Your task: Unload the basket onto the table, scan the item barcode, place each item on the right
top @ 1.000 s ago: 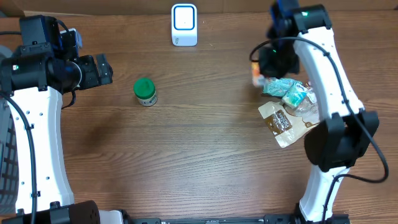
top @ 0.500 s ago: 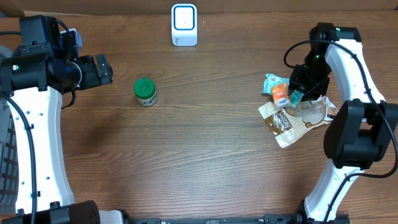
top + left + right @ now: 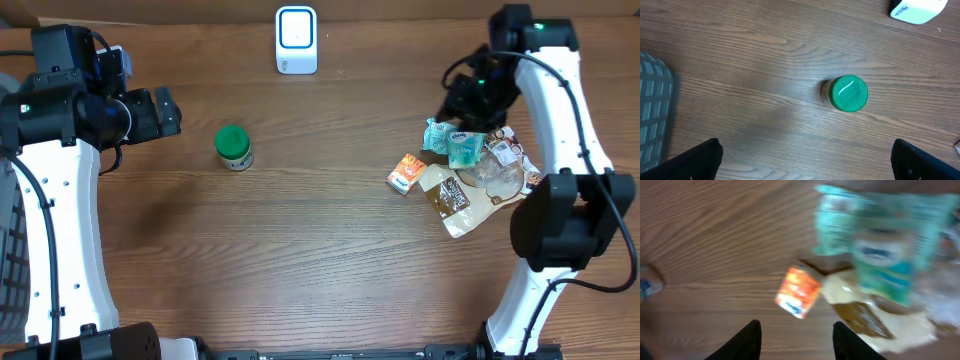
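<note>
The scanner [image 3: 296, 40] stands upright at the far edge of the table [image 3: 320, 260], its face turned toward the arms so a barcode can be held up to it. To the scanner's right and nearer the arms lies a heap of packets [image 3: 470, 165]. An orange packet [image 3: 405, 172] lies flat on the heap's scanner side, just beside a brown pouch [image 3: 450, 195]. It looks like an item the right gripper has just put down. The right gripper [image 3: 797, 342] hangs above the heap, fingers apart with nothing between them, so no item is held. Well left of the scanner, the left gripper [image 3: 810, 160] is spread wide and empty, looking down on a green-lidded jar [image 3: 849, 93], probably parked out of the way.
</note>
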Tool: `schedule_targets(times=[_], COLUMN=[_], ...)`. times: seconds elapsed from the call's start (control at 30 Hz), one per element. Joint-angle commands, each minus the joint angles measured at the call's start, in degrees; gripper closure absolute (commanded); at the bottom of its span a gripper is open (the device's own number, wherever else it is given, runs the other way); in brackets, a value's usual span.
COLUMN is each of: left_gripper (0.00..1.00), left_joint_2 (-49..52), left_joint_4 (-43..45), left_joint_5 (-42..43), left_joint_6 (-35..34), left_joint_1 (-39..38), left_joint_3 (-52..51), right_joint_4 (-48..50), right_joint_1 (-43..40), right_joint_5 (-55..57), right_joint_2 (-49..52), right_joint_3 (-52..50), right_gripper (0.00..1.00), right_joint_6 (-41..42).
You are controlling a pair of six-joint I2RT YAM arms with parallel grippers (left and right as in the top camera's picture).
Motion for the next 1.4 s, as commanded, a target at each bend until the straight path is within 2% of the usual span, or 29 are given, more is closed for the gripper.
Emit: schedule_targets(times=[0.0, 0.17, 0.3, 0.53, 0.77, 1.13, 1.37], left_gripper=[0.0, 0.01, 0.0, 0.0, 0.0, 0.0, 0.24], left_joint_2=[-0.35, -0.35, -0.35, -0.35, -0.35, 0.26, 3.3], left_joint_4=[-0.02, -0.02, -0.02, -0.02, 1.14, 1.14, 0.96], left_joint_5=[-0.13, -0.13, -0.13, -0.13, 0.5, 8.59, 9.18], left_joint_6=[-0.79, -0.79, -0.79, -0.79, -0.85, -0.79, -0.81], left_joint_1=[0.35, 0.35, 0.35, 0.35, 0.28, 0.13, -0.98], left_joint_3=[0.96, 0.96, 0.96, 0.96, 0.96, 0.81, -0.98], right_joint_4=[2.38, 7.91, 11.96, 15.04, 11.47, 10.01, 10.14], right_joint_1=[4.37, 10.86, 15.82, 19.12, 19.1, 19.1, 19.1], right_joint_5=[-3.65, -4.87, -4.83, -2.47, -1.49, 0.11, 0.13], right_joint_2=[-0.7, -0.7, -0.68, -0.61, -0.52, -0.52, -0.52], right_joint_3=[1.38, 1.36, 1.22, -0.74, -0.9, -0.9, -0.9], right_gripper=[0.52, 0.49, 0.38, 0.3, 0.28, 0.27, 0.24], right_joint_6=[-1.11, 0.61, 0.63, 3.67, 3.19, 3.04, 3.02])
